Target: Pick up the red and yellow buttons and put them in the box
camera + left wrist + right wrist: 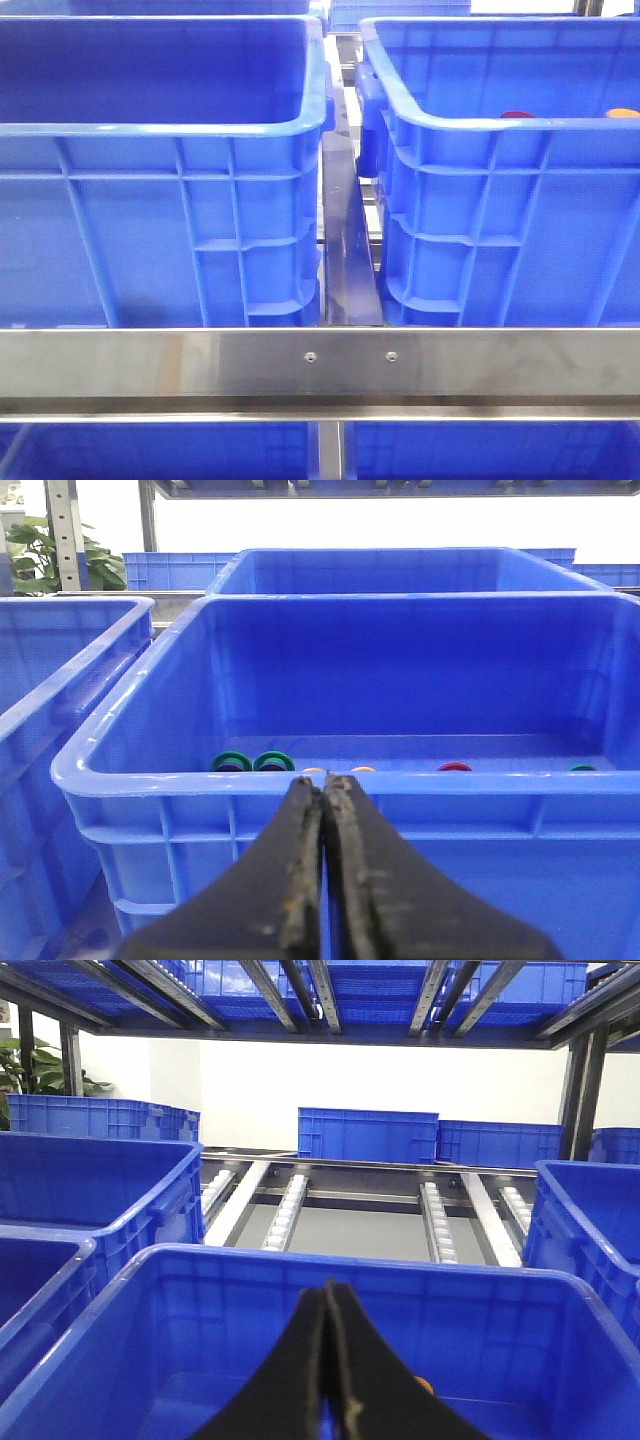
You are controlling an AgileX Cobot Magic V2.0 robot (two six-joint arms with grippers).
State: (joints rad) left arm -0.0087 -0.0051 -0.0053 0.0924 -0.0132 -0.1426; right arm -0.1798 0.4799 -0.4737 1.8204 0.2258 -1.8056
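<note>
In the front view, the box (420, 120) is the right-hand blue crate with paler inner walls. A dark red button (515, 115) and an orange-yellow button (622, 113) peek over its near rim. Neither gripper shows in that view. My left gripper (323, 780) is shut on nothing, level with the near rim of a blue crate (480, 785). That crate holds a red button (454, 767) and orange-yellow buttons (363, 769). My right gripper (328, 1286) is shut and empty above a blue crate (200, 1260). An orange-yellow button (428, 1385) shows beside one finger.
A second blue crate (150, 130) with dark inner walls stands left of the box, with a steel rail (200, 365) across the front. Green rings (252, 762) lie among the buttons. More crates (90, 1170) and roller tracks (285, 1210) lie behind, under shelving.
</note>
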